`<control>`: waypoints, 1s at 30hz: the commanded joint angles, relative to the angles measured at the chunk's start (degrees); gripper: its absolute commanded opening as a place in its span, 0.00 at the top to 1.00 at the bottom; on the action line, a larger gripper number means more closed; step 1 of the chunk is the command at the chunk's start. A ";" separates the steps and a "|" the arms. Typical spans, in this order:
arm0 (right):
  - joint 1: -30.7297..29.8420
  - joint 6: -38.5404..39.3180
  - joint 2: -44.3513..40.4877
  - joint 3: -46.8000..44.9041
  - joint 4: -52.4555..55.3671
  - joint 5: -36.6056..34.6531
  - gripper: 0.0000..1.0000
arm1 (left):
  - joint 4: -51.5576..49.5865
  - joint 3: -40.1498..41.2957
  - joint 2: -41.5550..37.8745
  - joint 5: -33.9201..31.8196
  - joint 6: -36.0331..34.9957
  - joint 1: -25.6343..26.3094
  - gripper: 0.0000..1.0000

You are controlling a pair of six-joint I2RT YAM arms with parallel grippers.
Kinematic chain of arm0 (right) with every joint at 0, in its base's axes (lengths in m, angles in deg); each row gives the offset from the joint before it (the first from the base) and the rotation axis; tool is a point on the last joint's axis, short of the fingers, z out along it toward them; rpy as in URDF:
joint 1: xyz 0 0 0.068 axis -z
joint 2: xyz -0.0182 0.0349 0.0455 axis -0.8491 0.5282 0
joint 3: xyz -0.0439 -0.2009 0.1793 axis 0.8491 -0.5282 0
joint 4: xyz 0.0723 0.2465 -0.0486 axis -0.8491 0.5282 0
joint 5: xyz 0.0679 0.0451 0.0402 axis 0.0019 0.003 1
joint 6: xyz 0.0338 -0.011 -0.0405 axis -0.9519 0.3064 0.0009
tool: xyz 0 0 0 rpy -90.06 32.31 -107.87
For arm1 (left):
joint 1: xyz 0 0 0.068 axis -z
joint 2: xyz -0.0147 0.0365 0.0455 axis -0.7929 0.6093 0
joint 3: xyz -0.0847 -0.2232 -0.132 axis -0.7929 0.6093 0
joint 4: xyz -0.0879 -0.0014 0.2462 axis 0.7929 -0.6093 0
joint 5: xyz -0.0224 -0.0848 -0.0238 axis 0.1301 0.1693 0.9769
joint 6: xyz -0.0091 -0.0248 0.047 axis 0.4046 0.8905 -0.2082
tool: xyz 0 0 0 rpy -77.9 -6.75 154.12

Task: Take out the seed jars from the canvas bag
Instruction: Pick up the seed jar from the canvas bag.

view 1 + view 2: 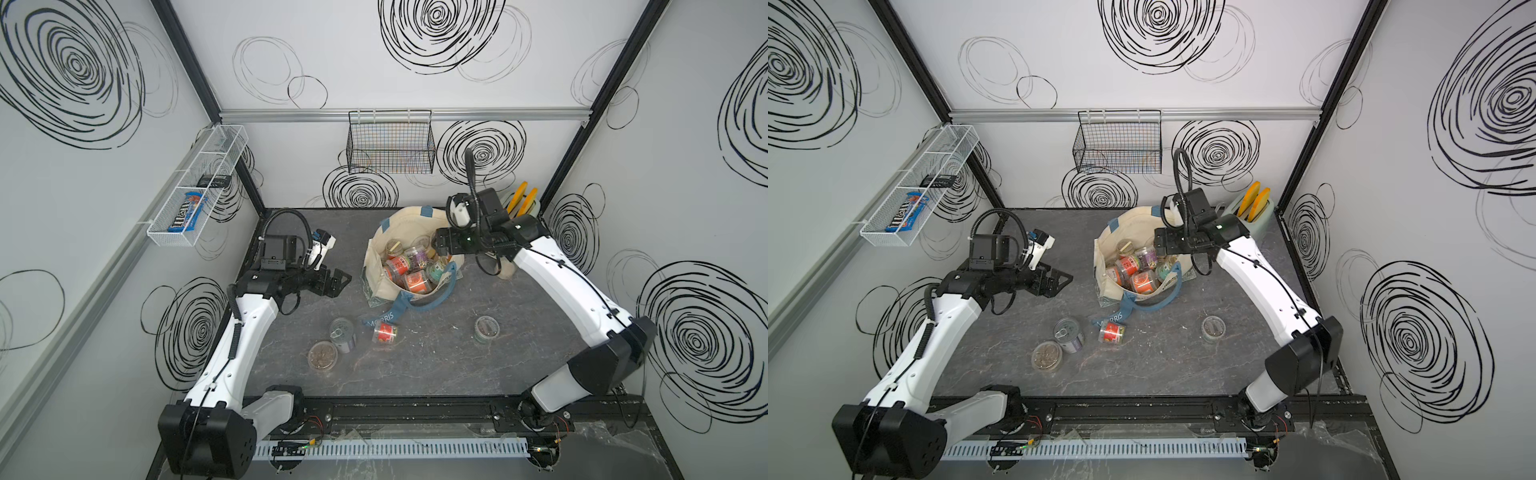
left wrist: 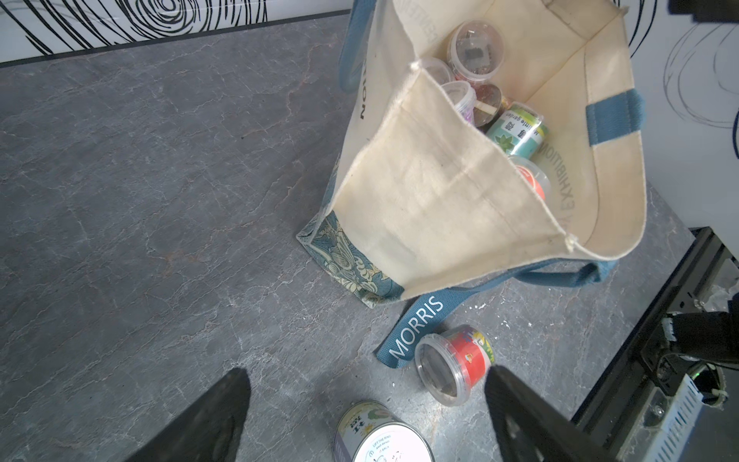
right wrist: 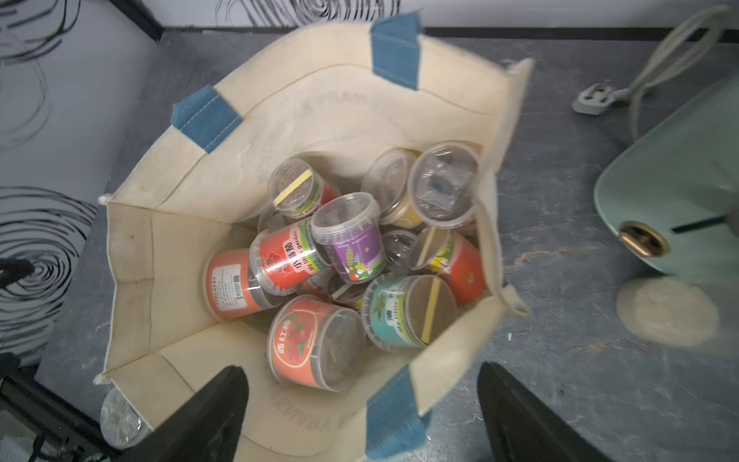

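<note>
In both top views the right gripper [image 1: 437, 248] is hung over the open canvas bag [image 1: 405, 224], nearer than the left gripper [image 1: 338, 282]. From the left wrist, fingers [image 2: 208, 420] are seen spread, nothing held. From the right wrist, fingers are spread and empty; the seed jars [image 3: 344, 256] are piled inside, straight ahead, the nearest red-labelled jar [image 3: 316, 344] lying sideways.
</note>
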 commanded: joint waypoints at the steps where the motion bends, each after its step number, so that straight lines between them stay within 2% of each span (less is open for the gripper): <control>1: -1.85 4.53 4.65 6.45 3.08 -0.83 0.08 | 2.24 0.26 -0.37 1.39 -0.21 -0.75 0.04; 3: -2.80 5.46 7.81 8.82 3.86 -2.12 0.09 | 2.16 0.11 -0.17 1.48 -0.11 -0.86 0.04; 9: -3.12 6.50 14.48 10.18 3.11 0.05 0.10 | 2.35 0.37 0.16 1.81 0.10 -0.81 0.04; 14: -2.86 7.59 18.85 12.07 6.36 -1.94 0.14 | 2.33 0.63 -0.10 1.82 0.18 -0.80 0.04; 25: -1.53 11.32 16.89 0.63 -2.07 1.27 0.14 | 2.93 1.23 -0.27 1.83 1.26 -1.02 0.04; 30: -1.54 12.26 18.68 0.76 -4.44 -2.03 0.14 | 3.32 0.99 -0.16 2.41 1.93 -1.02 0.04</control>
